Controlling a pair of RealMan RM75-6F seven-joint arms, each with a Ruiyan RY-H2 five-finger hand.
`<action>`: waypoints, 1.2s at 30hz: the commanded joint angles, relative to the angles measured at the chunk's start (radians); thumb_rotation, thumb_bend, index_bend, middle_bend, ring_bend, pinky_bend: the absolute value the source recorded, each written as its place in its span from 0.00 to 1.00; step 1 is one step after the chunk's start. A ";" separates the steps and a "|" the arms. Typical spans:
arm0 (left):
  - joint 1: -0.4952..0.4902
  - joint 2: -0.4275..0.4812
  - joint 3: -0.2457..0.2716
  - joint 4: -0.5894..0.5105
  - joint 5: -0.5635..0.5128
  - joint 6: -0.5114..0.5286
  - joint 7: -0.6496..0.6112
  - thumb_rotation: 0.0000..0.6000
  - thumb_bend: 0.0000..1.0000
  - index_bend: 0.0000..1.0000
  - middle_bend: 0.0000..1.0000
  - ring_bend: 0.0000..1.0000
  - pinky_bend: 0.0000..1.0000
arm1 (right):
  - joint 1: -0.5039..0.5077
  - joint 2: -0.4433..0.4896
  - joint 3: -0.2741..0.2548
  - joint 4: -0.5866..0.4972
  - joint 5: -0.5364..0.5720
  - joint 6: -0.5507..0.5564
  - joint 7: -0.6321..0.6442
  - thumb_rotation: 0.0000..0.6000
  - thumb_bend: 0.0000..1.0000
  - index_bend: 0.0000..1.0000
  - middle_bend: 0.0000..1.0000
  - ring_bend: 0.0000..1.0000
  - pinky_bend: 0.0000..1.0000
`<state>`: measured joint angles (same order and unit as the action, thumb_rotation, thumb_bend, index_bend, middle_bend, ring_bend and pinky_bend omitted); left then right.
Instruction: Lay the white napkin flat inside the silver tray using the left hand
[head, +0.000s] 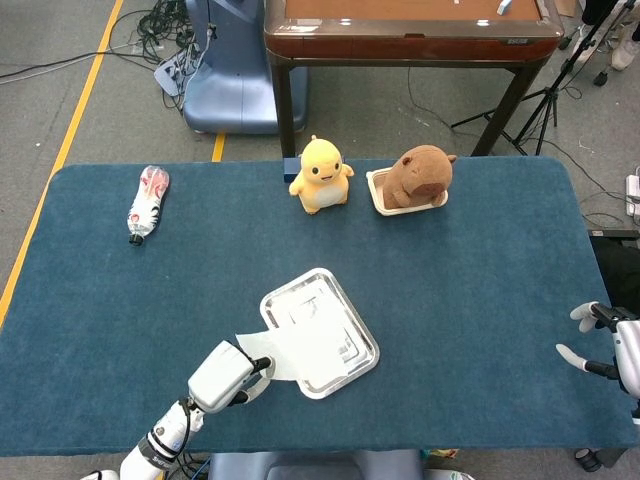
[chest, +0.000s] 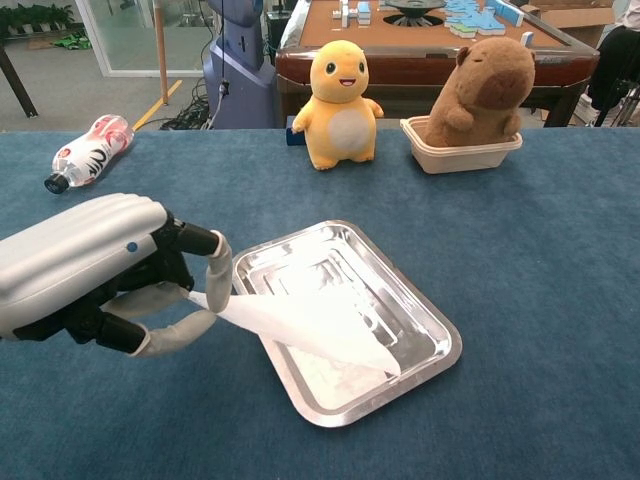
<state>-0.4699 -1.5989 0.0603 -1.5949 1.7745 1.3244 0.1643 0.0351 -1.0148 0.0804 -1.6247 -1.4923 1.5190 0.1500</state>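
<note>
The silver tray (head: 300, 291) (chest: 310, 247) lies on the blue table near its front, turned at an angle. My left hand (head: 228, 375) (chest: 95, 274) sits just left of the tray's near corner and pinches one edge of the white napkin (head: 300, 347) (chest: 315, 325). The napkin stretches from the pinch across the tray's near half, its far corner hanging over the tray floor. My right hand (head: 603, 345) shows only in the head view, at the table's right edge, fingers apart and holding nothing.
A yellow plush toy (head: 321, 175) (chest: 340, 90) and a brown capybara plush in a beige tub (head: 413, 178) (chest: 478, 92) stand at the back. A plastic bottle (head: 148, 202) (chest: 88, 148) lies at the far left. A wooden table (head: 410, 30) stands beyond the blue one.
</note>
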 joint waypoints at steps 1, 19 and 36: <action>-0.029 0.013 0.015 0.032 0.040 -0.004 -0.112 1.00 0.47 0.72 1.00 1.00 1.00 | 0.000 0.000 0.000 0.000 0.000 -0.001 0.000 1.00 0.01 0.47 0.58 0.50 0.70; -0.068 0.017 -0.003 0.154 0.005 -0.041 -0.255 1.00 0.43 0.69 1.00 0.97 0.98 | 0.001 -0.001 0.000 0.000 0.002 -0.004 -0.001 1.00 0.01 0.47 0.58 0.50 0.70; -0.090 -0.005 -0.007 0.234 0.016 -0.039 -0.239 1.00 0.40 0.67 1.00 0.96 0.97 | 0.001 0.000 0.000 0.001 0.002 -0.006 0.003 1.00 0.01 0.47 0.58 0.50 0.70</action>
<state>-0.5593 -1.6039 0.0528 -1.3616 1.7907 1.2853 -0.0750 0.0357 -1.0145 0.0808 -1.6236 -1.4900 1.5132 0.1529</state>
